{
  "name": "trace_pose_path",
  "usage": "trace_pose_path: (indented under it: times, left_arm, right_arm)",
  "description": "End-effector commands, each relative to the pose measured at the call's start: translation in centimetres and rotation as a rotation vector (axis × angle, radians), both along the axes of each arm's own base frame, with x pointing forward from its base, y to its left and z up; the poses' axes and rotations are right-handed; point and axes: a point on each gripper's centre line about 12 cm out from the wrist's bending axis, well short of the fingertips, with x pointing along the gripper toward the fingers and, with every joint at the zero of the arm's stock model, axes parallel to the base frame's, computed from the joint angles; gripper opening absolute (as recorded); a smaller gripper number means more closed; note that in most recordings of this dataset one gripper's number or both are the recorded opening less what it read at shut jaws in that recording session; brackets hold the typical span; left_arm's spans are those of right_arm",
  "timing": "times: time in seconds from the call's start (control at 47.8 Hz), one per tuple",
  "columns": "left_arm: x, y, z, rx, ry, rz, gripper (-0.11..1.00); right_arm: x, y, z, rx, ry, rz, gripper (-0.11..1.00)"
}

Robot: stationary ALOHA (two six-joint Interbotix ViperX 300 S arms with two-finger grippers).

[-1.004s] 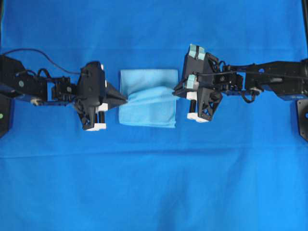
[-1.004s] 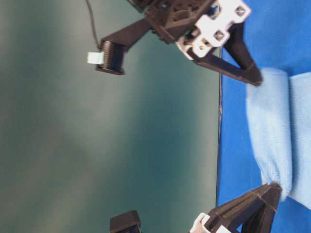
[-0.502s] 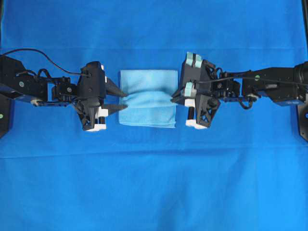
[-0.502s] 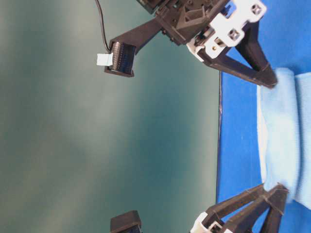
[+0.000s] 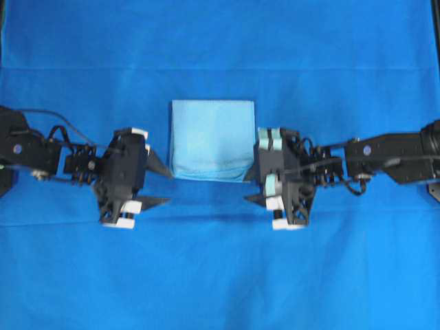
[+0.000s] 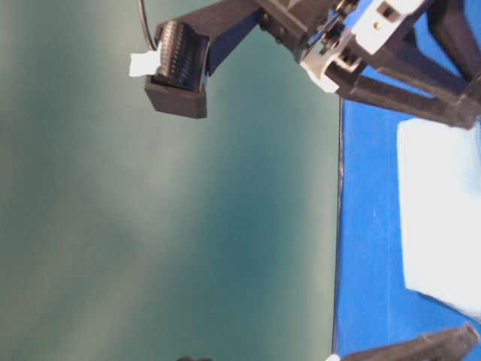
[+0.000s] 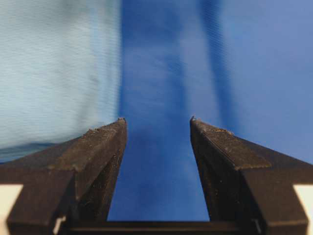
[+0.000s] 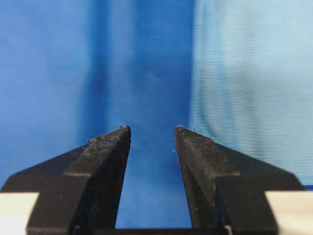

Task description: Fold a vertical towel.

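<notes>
Towel (image 5: 212,137) lying flat, upper centre of overhead frame, on table cover (image 5: 220,275); looks already folded, near-square. Left gripper (image 5: 160,187) sitting lower left of towel, jaws spread, gripping nothing. Right gripper (image 5: 251,187) sitting at towel's lower right corner, jaws parted, empty; both wrist views showing only cover between tips, towel off to one side. Judging towel light, soft, floppy, grippy microfibre: pinching at stitched corners or edge looks best, layers likely slipping apart if grabbed mid-panel.
</notes>
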Motion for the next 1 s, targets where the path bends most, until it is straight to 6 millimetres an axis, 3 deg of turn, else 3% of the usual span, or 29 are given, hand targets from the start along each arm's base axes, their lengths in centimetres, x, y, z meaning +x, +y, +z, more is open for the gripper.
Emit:
trace_pose_path:
  times: [0.0, 0.167, 0.46, 0.627, 0.983]
  left_arm:
    - [0.1, -0.6, 1.8, -0.013, -0.035, -0.013, 0.52]
    - [-0.6, -1.0, 4.9, -0.029, -0.081, -0.024, 0.52]
    - [-3.7, -0.6, 12.8, -0.059, -0.272, -0.031, 0.52]
    - [-6.0, -0.1, 16.9, -0.072, -0.369, -0.031, 0.52]
    - [-12.0, 2.0, 20.6, -0.063, -0.455, 0.013, 0.52]
  right_arm:
    - [0.5, 0.4, 2.2, 0.017, -0.035, -0.001, 0.48]
    - [-0.5, 0.4, 5.1, 0.039, -0.07, -0.012, 0.48]
    - [-3.3, 0.0, 13.9, 0.034, -0.296, 0.009, 0.48]
    - [-5.6, -0.4, 17.4, 0.018, -0.368, 0.017, 0.48]
    - [-12.6, -2.5, 21.8, -0.006, -0.521, -0.026, 0.48]
